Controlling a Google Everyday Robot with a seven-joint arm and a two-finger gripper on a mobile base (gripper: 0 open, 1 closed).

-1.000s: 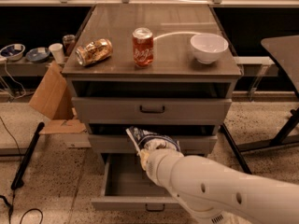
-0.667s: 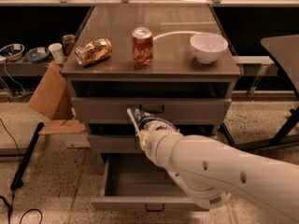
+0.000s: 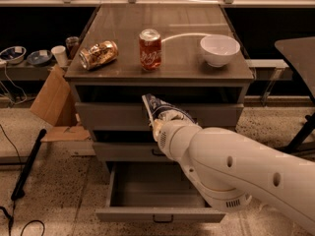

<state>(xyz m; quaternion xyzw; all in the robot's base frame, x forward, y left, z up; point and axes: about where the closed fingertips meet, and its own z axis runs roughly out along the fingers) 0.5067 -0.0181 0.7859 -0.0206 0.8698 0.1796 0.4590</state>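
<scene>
In front of the cabinet's upper drawer face (image 3: 108, 116), we see the gripper (image 3: 156, 126) at the end of the white arm, clamped on a blue-and-white chip bag (image 3: 161, 110) held upright in the air. The bag is out of the open bottom drawer (image 3: 147, 195) and just under the front edge of the cabinet top (image 3: 162, 76), not resting on it. On that top a red soda can (image 3: 150, 49) stands near the front edge, a tipped can (image 3: 98, 54) lies by the front left corner, and a white bowl (image 3: 219, 49) sits toward the right edge.
</scene>
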